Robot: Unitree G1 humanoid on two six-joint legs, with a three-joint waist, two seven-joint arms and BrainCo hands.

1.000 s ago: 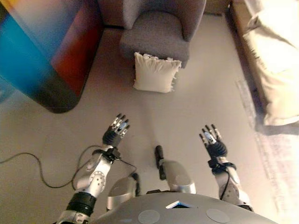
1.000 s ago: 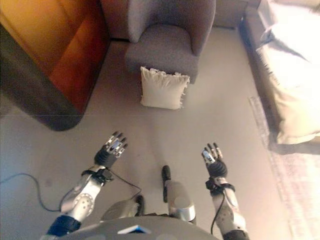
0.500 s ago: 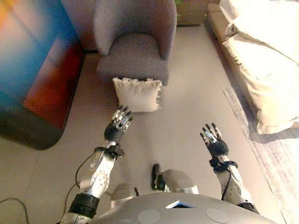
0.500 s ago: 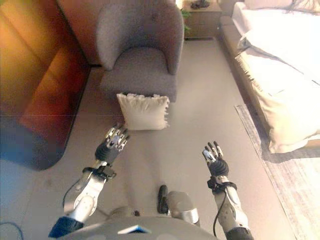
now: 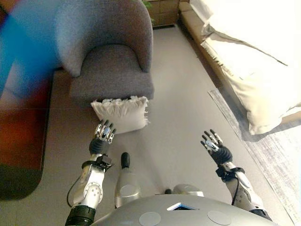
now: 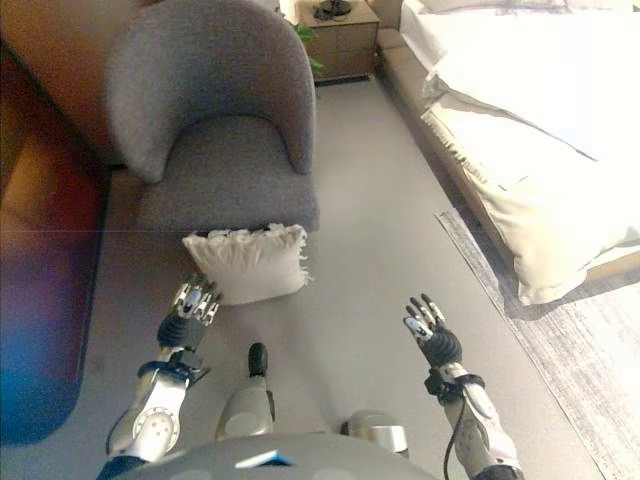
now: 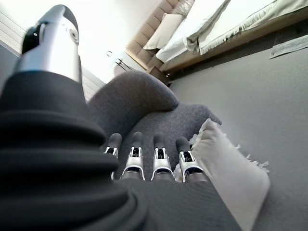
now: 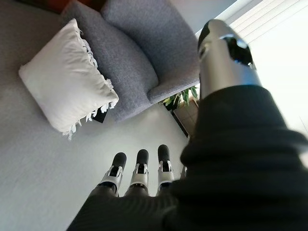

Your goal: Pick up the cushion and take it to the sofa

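Observation:
A cream cushion (image 5: 121,114) with a fringed edge stands on the floor, leaning against the front of a grey armchair (image 5: 111,77). It also shows in the left wrist view as the cushion (image 7: 230,166) and in the right wrist view as the cushion (image 8: 65,84). My left hand (image 5: 102,139) is open, fingers straight, just short of the cushion's lower left corner and not touching it. Out to the right, my right hand (image 5: 214,146) is open over bare floor, well apart from the cushion. Neither hand holds anything.
A bed (image 5: 254,56) with pale bedding runs along the right, with a grey rug (image 5: 270,160) beside it. A dark rounded piece of furniture (image 5: 21,141) stands at the left. A small bedside cabinet (image 6: 335,35) with a plant stands behind the armchair.
The camera has moved forward and turned, so the armchair and cushion are nearer and more to the left. My left hand now sits close beside the cushion. The right hand keeps its pose.

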